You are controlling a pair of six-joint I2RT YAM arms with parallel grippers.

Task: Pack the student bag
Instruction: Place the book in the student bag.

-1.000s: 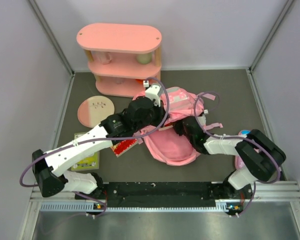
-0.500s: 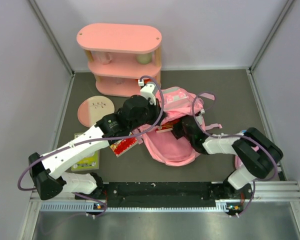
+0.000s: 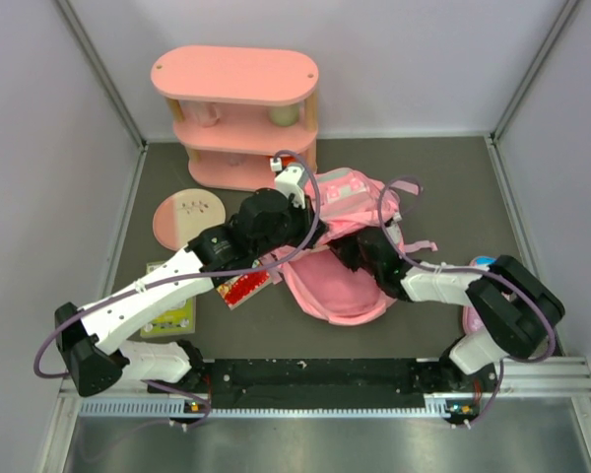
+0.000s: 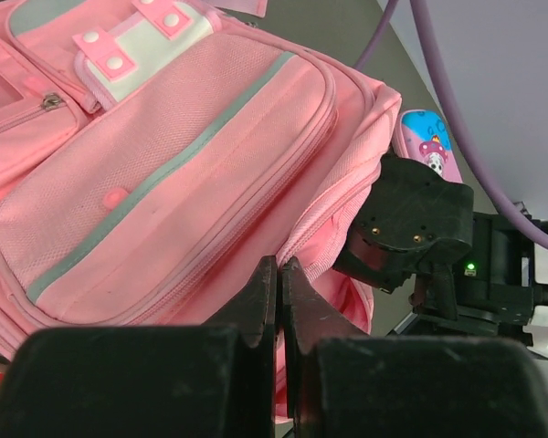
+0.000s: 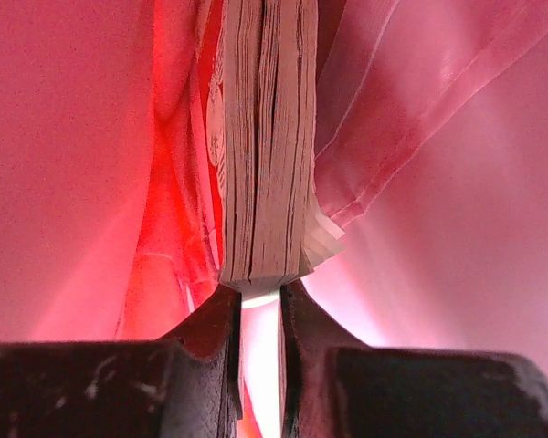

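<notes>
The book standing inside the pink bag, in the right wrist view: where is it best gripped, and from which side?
Grip the book across its thickness at the near end, straight ahead of the right gripper. Student bag fabric crowds both covers; only this end is exposed. Open wider first.

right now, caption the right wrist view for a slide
Right pincer, nearly shut, touching a book inside the pink student bag

From above, the right fingers (image 5: pixel 205 333) are swallowed by the student bag (image 3: pixel 340 291), so you can't see them. Their wrist cam only gets a stack of pages (image 5: pixel 263 137) running off the 12 o'clock edge, just a strip of red cover showing. Whether the left fingers (image 4: pixel 253 301) are pinching fabric, no clue. Stuff on the shelf (image 3: pixel 234 74) is too small to ID. The red printed thing (image 3: pixel 241 289) at the bag's 9 o'clock is half under the left arm (image 3: pixel 167 286).
</notes>
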